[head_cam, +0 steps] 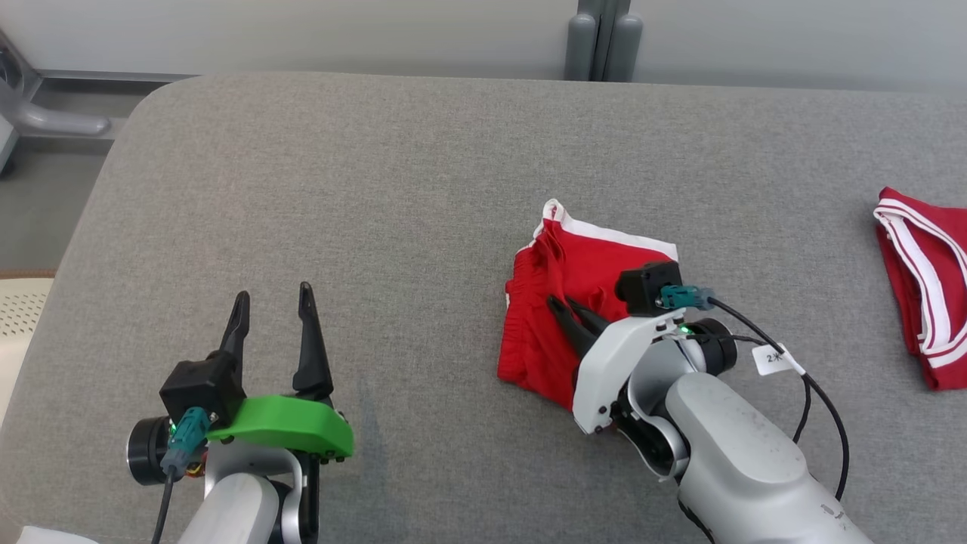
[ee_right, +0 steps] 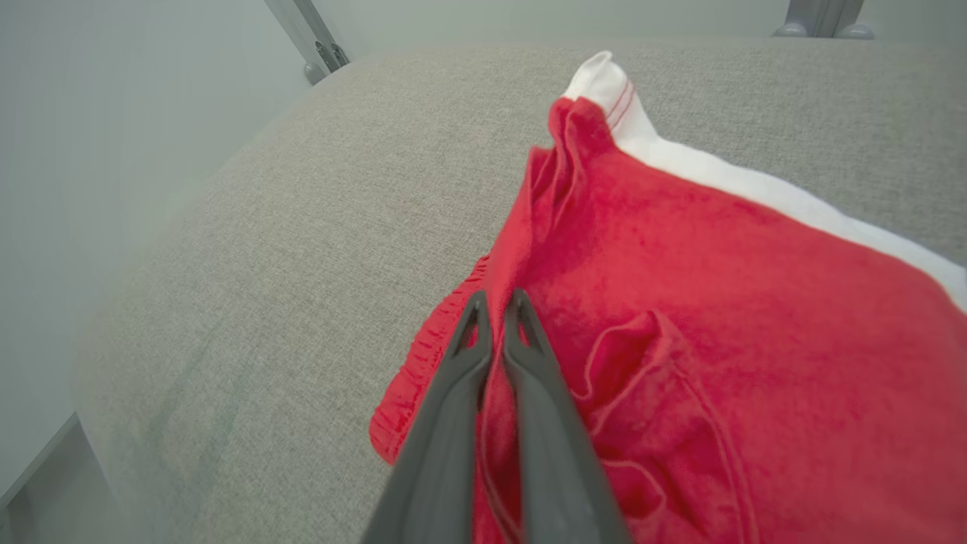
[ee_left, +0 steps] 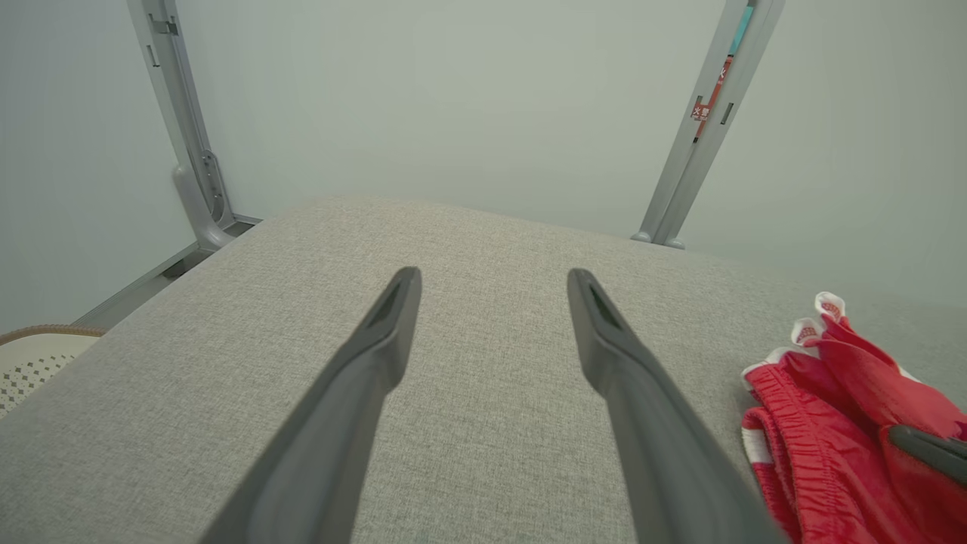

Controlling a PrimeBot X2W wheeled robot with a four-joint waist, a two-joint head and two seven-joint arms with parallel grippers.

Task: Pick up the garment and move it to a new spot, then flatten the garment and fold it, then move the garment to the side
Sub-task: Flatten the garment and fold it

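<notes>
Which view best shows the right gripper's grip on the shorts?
Right wrist view: right gripper shut on a fold of the red shorts. Head view shows it smaller, from above; left wrist view, one finger.

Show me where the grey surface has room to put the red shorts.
The grey fabric surface is bare along the far edge, and between the left end effector and the red shorts with white trim. Crowded: the right side, where the right end effector grips them near a second red, white-striped garment.
</notes>
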